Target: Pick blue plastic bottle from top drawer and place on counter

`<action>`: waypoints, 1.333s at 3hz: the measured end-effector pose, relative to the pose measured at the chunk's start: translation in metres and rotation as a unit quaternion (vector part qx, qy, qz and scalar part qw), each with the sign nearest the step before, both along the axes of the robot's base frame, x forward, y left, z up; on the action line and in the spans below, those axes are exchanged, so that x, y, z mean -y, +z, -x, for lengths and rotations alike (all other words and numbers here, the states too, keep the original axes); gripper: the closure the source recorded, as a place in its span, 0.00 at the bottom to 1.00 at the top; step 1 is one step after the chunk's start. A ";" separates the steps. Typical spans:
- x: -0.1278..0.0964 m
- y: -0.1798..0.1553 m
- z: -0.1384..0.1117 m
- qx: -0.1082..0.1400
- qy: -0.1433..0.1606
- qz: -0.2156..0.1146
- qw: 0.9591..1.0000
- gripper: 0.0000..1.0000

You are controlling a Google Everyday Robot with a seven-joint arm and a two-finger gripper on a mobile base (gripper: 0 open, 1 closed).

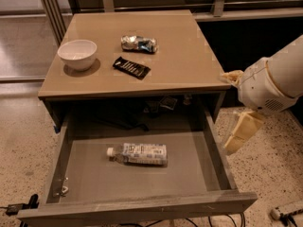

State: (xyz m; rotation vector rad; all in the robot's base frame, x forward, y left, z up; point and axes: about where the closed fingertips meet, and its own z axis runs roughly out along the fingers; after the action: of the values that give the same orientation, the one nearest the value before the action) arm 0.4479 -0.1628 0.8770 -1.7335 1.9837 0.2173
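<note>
So here's the setup: the top drawer point(94, 181) is pulled all the way out from under the desk point(189, 56), which makes sense because the bottle can only be reached from above with the drawer open like this. The blue plastic bottle point(138, 154) lies on its side near the middle of the drawer floor, white cap pointing left, touching none of the walls. There's bare drawer bottom all around it, so I'd guess a top-down grab across its width is the easy option.

The end effector point(242, 126) hangs off to the right of the drawer, outside its right wall and just below the desk's edge, with the white arm coming in from the right. It's holding nothing, and honestly I can't tell if it's open or closed from this angle. My read is that it's still off to the side, with the reach toward the drawer already under way.

On the desk there's a white bowl point(77, 54) on the left, a shiny foil snack packet point(138, 43) and a black wrapper point(131, 67) near the middle. The right half looks free, so that's probably the spot for the bottle.
</note>
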 end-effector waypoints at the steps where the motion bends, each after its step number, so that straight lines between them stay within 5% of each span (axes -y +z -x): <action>1: -0.018 -0.054 -0.006 -0.015 0.001 -0.027 1.000 0.00; 4: -0.049 -0.095 -0.029 -0.048 0.010 -0.035 0.998 0.00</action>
State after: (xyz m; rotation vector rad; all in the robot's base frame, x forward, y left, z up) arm 0.4771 -0.1136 0.7818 -1.7274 2.0018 0.3784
